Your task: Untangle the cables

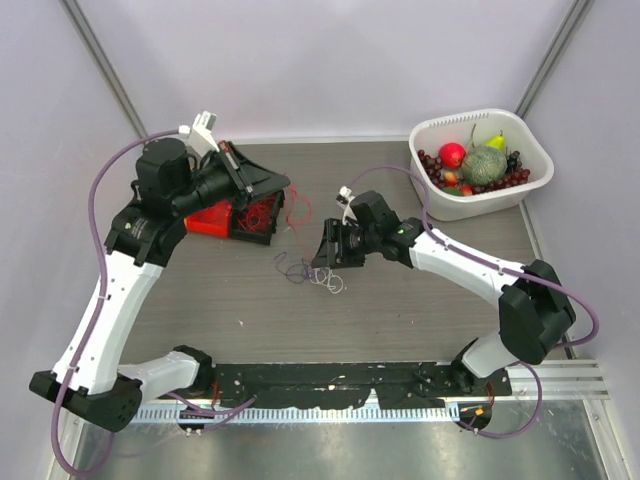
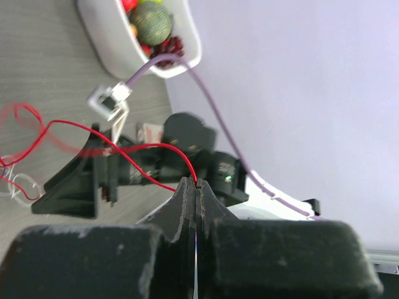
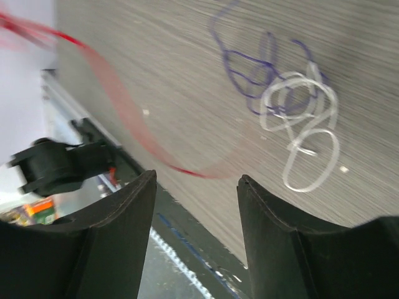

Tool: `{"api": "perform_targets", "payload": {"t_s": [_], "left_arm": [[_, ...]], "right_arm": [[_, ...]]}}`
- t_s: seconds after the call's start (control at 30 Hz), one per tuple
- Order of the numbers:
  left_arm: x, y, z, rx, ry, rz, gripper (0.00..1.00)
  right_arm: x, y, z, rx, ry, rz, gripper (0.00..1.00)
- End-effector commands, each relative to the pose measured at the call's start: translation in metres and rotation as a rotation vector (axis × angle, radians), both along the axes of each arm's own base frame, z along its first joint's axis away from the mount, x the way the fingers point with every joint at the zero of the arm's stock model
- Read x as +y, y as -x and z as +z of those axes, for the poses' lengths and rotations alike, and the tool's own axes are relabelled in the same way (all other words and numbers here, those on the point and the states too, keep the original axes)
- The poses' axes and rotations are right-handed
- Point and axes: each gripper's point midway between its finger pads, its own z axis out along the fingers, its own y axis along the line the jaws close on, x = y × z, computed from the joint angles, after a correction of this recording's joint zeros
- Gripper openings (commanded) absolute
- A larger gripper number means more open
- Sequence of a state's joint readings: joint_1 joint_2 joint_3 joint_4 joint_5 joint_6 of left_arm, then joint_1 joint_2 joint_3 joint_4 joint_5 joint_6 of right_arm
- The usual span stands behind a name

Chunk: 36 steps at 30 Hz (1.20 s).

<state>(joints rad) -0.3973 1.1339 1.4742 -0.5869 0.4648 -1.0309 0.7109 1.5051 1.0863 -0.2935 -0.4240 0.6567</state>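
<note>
On the grey tabletop [image 1: 400,310], the white basket [image 1: 480,205] sits at the far right corner. It holds a green melon [image 1: 484,165], a red apple [image 1: 452,155], a pear [image 1: 495,140] and dark cherries [image 1: 433,168].

At far left stands a red-and-black box [image 1: 210,218], with a bundle of red wire [image 1: 260,213] at its right end; whether the bundle lies inside or just against it I cannot tell.

The left tool [image 2: 196,187] hangs above that box, its jaws pressed together and pinching a red strand [image 2: 134,147], which runs out from the tips and loops away across the tabletop.

The right tool [image 3: 196,179] sits low near the middle of the tabletop with its jaws spread wide, holding nothing and touching nothing. The red strand passes, blurred, just ahead of its tips.

The rest of the cables [image 1: 318,272] lie loose just beside the right tool: white loops [image 3: 305,128] overlapping a thin purple strand [image 3: 259,71].
</note>
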Motion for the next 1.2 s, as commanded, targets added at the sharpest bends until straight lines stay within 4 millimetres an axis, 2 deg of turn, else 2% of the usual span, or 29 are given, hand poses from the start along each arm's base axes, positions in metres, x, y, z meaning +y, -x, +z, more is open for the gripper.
{"api": "perform_targets", "payload": {"t_s": [0.0, 0.1, 0.17, 0.2, 0.3, 0.37, 0.5, 0.63, 0.7, 0.87, 1.07, 1.17], "left_arm": [[0.007, 0.024, 0.094, -0.273, 0.158, -0.035, 0.0], [0.009, 0.029, 0.123, -0.337, 0.21, -0.041, 0.0], [0.008, 0.031, 0.132, -0.348, 0.214, -0.053, 0.0], [0.008, 0.03, 0.131, -0.335, 0.205, -0.057, 0.0], [0.007, 0.028, 0.125, -0.303, 0.193, -0.056, 0.0], [0.006, 0.025, 0.118, -0.281, 0.194, -0.058, 0.0], [0.002, 0.02, 0.108, -0.252, 0.202, -0.06, 0.0], [0.001, 0.018, 0.101, -0.228, 0.199, -0.06, 0.0], [0.001, 0.018, 0.099, -0.225, 0.195, -0.063, 0.0], [0.001, 0.018, 0.095, -0.213, 0.191, -0.067, 0.0], [0.001, 0.02, 0.096, -0.216, 0.195, -0.069, 0.0], [0.001, 0.021, 0.097, -0.218, 0.197, -0.072, 0.0]], "right_arm": [[-0.031, -0.009, -0.037, -0.049, 0.225, -0.099, 0.61], [-0.036, -0.005, -0.062, -0.053, 0.324, -0.085, 0.61], [-0.041, -0.008, -0.057, -0.073, 0.35, -0.1, 0.61], [-0.043, -0.012, -0.047, -0.097, 0.341, -0.136, 0.61], [-0.049, -0.026, 0.0, -0.133, 0.23, -0.219, 0.62], [-0.05, -0.03, 0.039, -0.153, 0.124, -0.252, 0.63], [-0.041, -0.024, 0.121, -0.206, -0.076, -0.273, 0.65], [-0.028, -0.016, 0.172, -0.226, -0.186, -0.297, 0.65], [-0.027, -0.014, 0.188, -0.253, -0.192, -0.32, 0.65], [-0.036, -0.017, 0.205, -0.305, -0.182, -0.373, 0.64], [-0.023, -0.03, 0.208, -0.322, -0.171, -0.364, 0.64], [-0.013, -0.035, 0.203, -0.314, -0.161, -0.356, 0.63]]}}
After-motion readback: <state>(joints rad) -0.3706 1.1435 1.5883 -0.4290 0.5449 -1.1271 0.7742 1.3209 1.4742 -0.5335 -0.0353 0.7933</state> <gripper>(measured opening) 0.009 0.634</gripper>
